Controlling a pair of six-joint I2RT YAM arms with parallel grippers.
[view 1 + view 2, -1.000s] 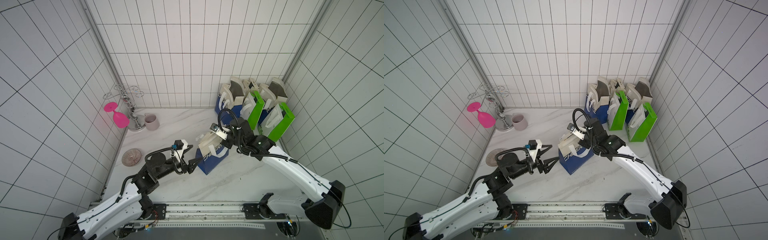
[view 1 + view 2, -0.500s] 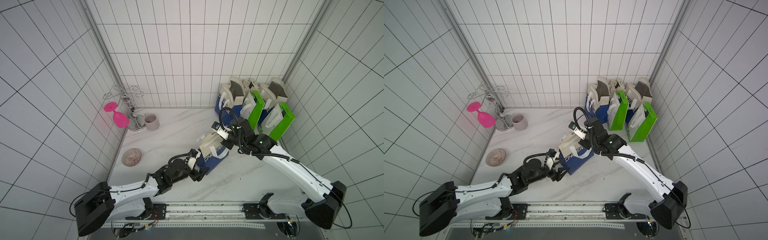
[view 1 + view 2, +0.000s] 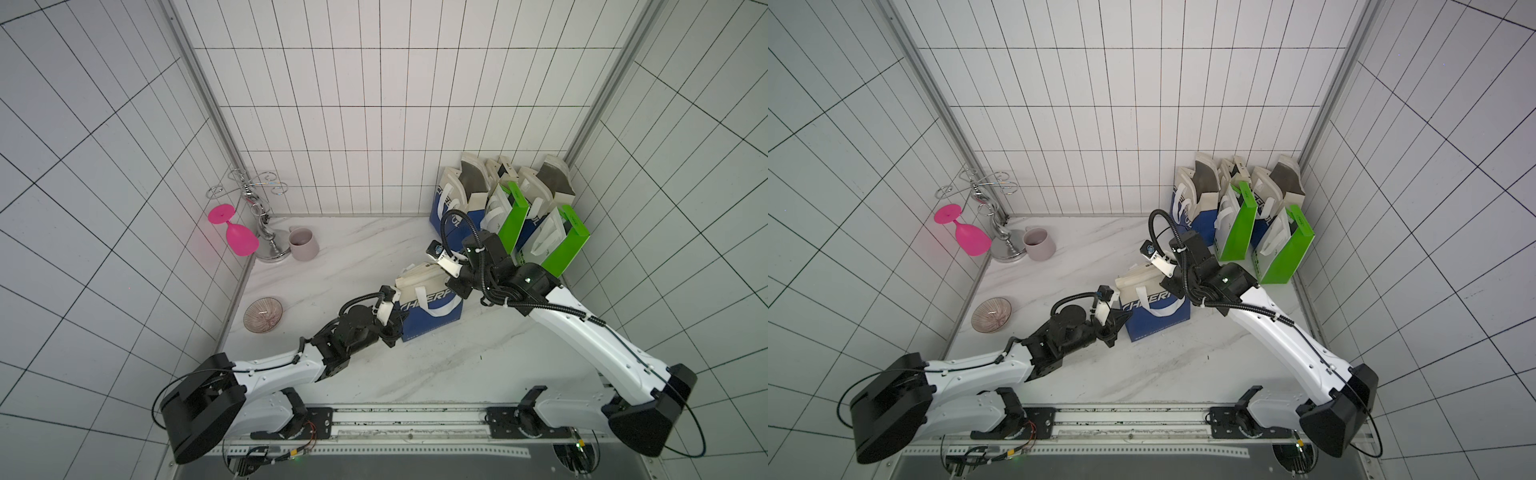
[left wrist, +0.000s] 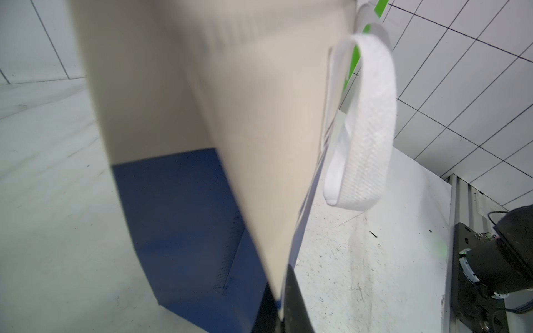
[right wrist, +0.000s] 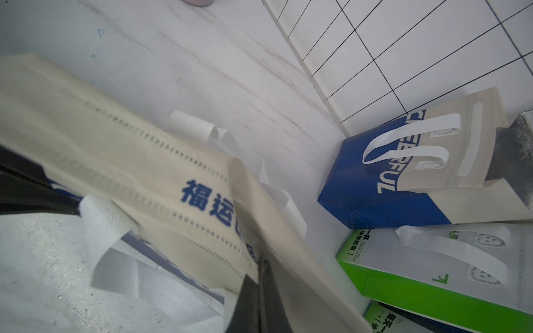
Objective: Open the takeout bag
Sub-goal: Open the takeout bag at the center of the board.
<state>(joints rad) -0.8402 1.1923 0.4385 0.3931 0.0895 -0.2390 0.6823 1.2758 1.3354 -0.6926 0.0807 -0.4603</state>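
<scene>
The takeout bag (image 3: 430,309) (image 3: 1156,318), blue at the base and cream on top with white handles, stands mid-table. My left gripper (image 3: 397,324) (image 3: 1119,322) is shut on the cream side panel at the bag's left edge. In the left wrist view the panel (image 4: 259,115) runs down between the black fingers (image 4: 294,302) of that gripper (image 4: 281,299). My right gripper (image 3: 451,282) (image 3: 1168,283) is shut on the bag's top rim at the right. The right wrist view shows the cream rim (image 5: 144,144) pinched in the gripper (image 5: 261,276).
Several other blue-and-cream bags (image 3: 457,208) and green bags (image 3: 567,245) crowd the back right corner. At the back left stand a metal rack (image 3: 262,208), a pink glass (image 3: 237,237) and a mug (image 3: 302,243). A small bowl (image 3: 263,314) lies by the left wall.
My left arm dropped low, reached forward to the bag's left edge and shut its jaws on the side panel. The right gripper kept its hold on the rim.
</scene>
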